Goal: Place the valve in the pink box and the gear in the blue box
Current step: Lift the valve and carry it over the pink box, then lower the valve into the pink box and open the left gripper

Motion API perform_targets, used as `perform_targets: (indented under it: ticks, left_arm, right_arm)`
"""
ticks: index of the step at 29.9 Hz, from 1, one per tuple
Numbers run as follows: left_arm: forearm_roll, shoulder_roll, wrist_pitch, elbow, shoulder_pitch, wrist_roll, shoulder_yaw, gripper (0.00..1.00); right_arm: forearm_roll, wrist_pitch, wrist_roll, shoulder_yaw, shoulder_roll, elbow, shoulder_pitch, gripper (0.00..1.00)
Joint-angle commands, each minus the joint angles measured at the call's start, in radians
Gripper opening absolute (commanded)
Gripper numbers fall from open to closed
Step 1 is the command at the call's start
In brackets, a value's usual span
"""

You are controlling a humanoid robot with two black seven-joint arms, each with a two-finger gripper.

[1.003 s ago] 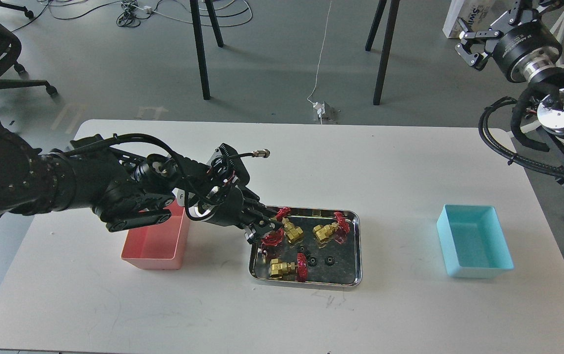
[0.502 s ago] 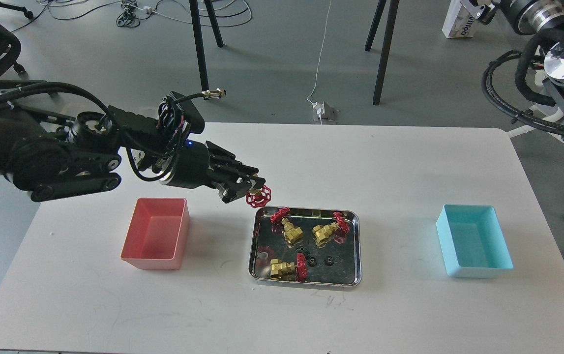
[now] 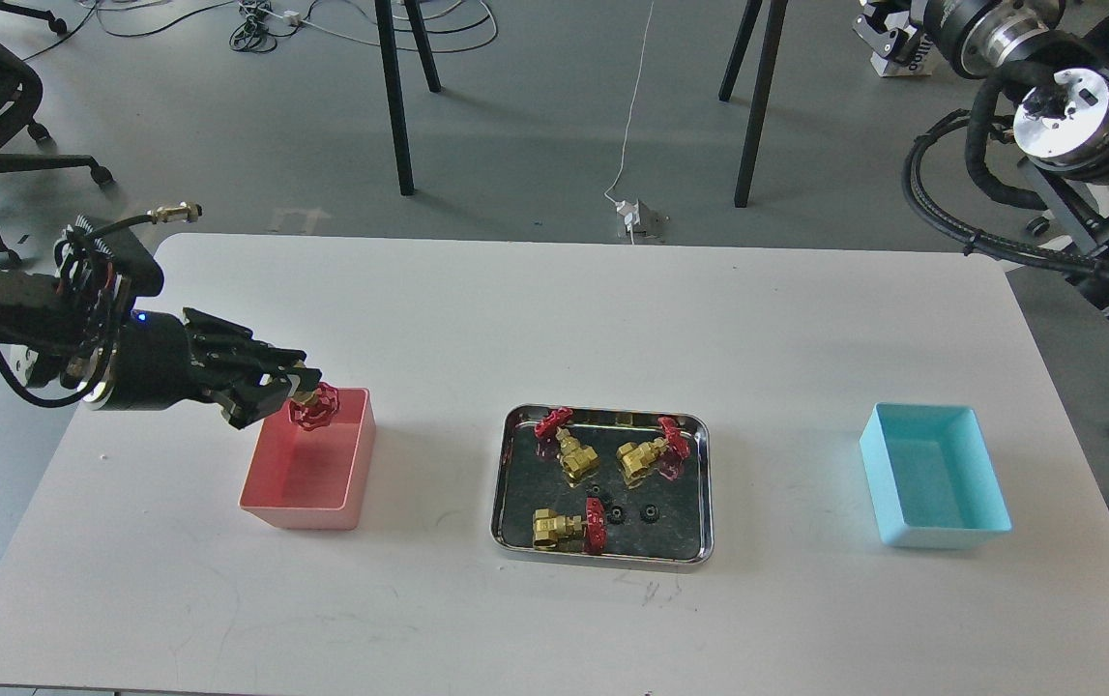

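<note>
My left gripper [image 3: 295, 394] is shut on a valve [image 3: 312, 407], whose red handwheel hangs over the far edge of the pink box [image 3: 269, 508]. Three more brass valves with red handwheels [image 3: 564, 447] [image 3: 649, 452] [image 3: 566, 527] lie in the steel tray [image 3: 699, 553] at the table's middle. Small black gears [image 3: 649, 513] [image 3: 616, 513] lie in the tray's front part. The blue box [image 3: 888, 474] stands at the right and holds nothing. My right gripper [image 3: 888, 37] is high at the top right edge, off the table, too small and dark to read.
The white table [image 3: 515, 319] carries the three containers in a row. Chair and stand legs [image 3: 399, 106] and cables are on the floor behind the table. My right arm's cables [image 3: 979, 242] hang past the table's far right corner.
My left gripper lifted one valve out of the tray and carried it left, from over the tray's far-left corner to above the pink box. My right arm swung up and back.
</note>
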Motion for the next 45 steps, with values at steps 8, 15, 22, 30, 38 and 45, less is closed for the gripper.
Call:
perform_targets:
  ticks: [8,15,22,30,38,45]
  left_arm:
    - [0.0,-0.091,0.027,0.134,0.127,0.0,-0.026,0.1]
    - [0.0,-0.123,0.027,0.201,0.19,0.0,-0.08,0.11]
    - [0.0,-0.192,0.027,0.286,0.231,0.0,-0.08,0.11]
    - [0.002,-0.218,0.027,0.309,0.254,0.0,-0.08,0.15]
    - [0.002,-0.23,0.025,0.315,0.261,0.0,-0.078,0.3]
    - [0.0,-0.23,0.027,0.31,0.258,0.0,-0.081,0.43]
  right_arm:
    - [0.0,0.0,0.0,0.0,0.0,0.0,-0.024,1.0]
    - [0.0,0.0,0.002,-0.001,0.0,0.0,-0.037,1.0]
    - [0.0,0.001,0.002,0.0,-0.001,0.003,-0.048,1.0]
    - [0.0,0.0,0.002,0.004,-0.001,0.003,-0.053,1.0]
    - [0.0,0.0,0.0,0.002,0.0,0.003,-0.053,1.0]
    - [0.0,0.0,0.0,0.002,-0.001,0.003,-0.062,1.0]
